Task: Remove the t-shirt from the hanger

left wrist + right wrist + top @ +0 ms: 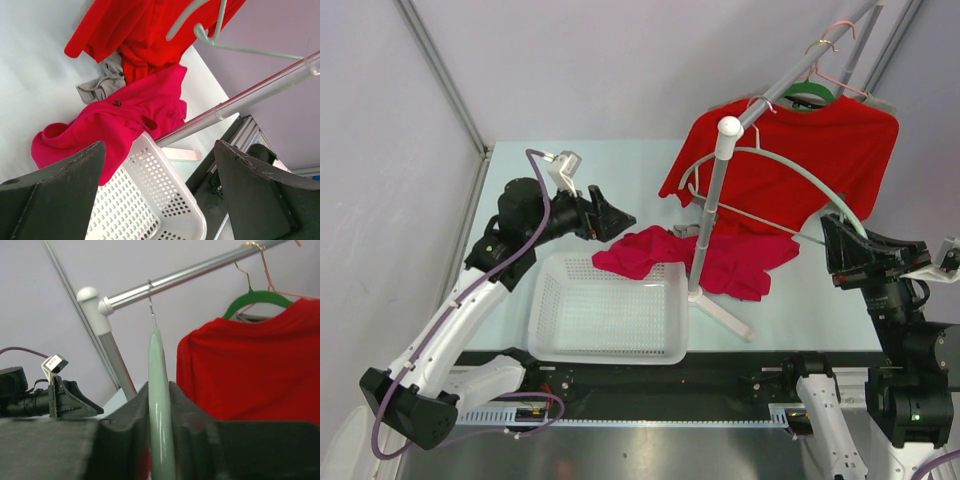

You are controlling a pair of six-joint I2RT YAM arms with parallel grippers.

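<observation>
Two arms, and your left jaws are nearer: spread wide, just left of the t-shirt [650, 252], which lies crumpled on the counter [520, 170] mid-frame, long axis left-right, off the hanger [160, 390] your right jaws are pinching.

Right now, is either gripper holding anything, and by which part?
The right gripper is shut on the large pale grey-green plastic hanger, gripping one curved arm near its outer end. The left gripper is open and holds nothing.
</observation>
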